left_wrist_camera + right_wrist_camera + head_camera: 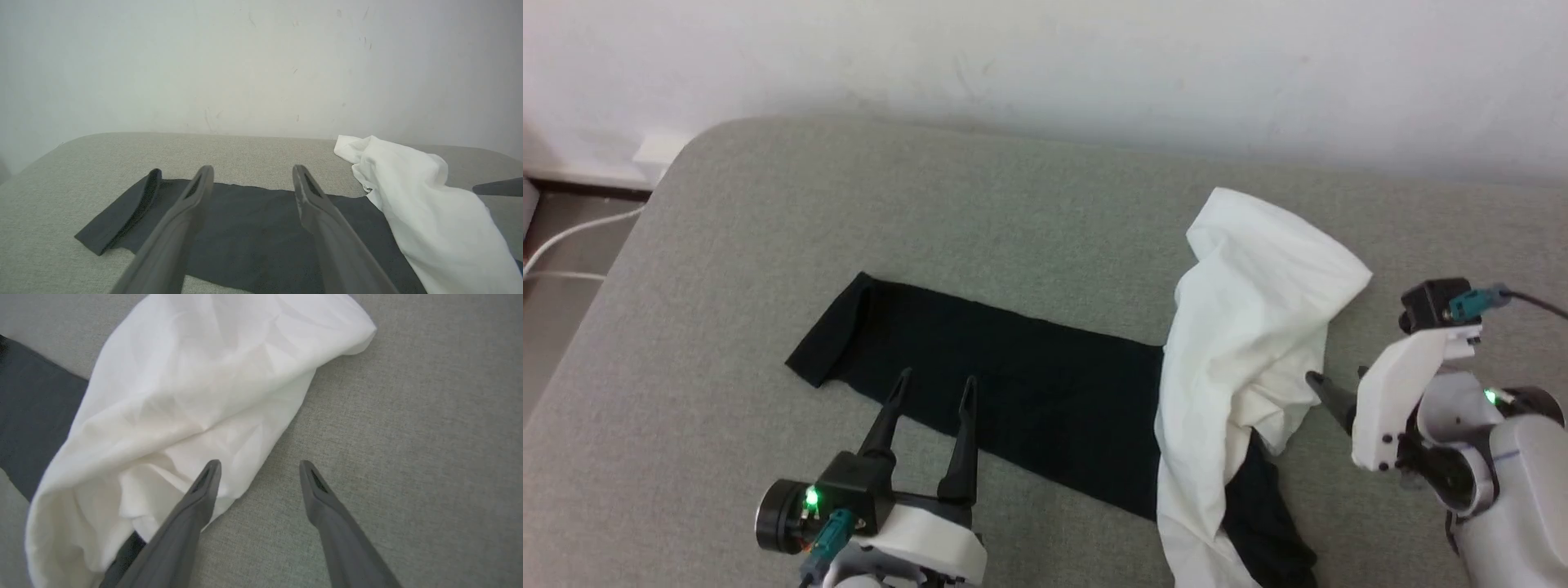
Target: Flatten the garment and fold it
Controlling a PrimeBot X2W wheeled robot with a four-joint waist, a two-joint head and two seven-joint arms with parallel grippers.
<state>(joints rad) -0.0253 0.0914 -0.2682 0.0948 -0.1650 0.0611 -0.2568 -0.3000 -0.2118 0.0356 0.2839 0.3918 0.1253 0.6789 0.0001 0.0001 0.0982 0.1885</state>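
A garment [1241,343] lies on a grey fabric surface [768,204], perhaps a mattress. Its black sleeve [1029,384] stretches flat toward 9 o'clock; its white body [1258,269] is bunched at 3 o'clock. The left pincer [937,377], open and empty, hovers over the sleeve at 7 o'clock. The right pincer [260,463], open and empty, sits at 4 o'clock, one finger over the white cloth's edge. A white wall [1045,57] stands behind.

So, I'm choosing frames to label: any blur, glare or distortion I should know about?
Head view: soft focus and even light; the garment is nearly blown out in its white part, and the black sleeve is featureless. Left wrist view: wide-angle, so the left gripper looms large and stretched. Right wrist view: sharpest, with the white folds and the grey surface weave readable.
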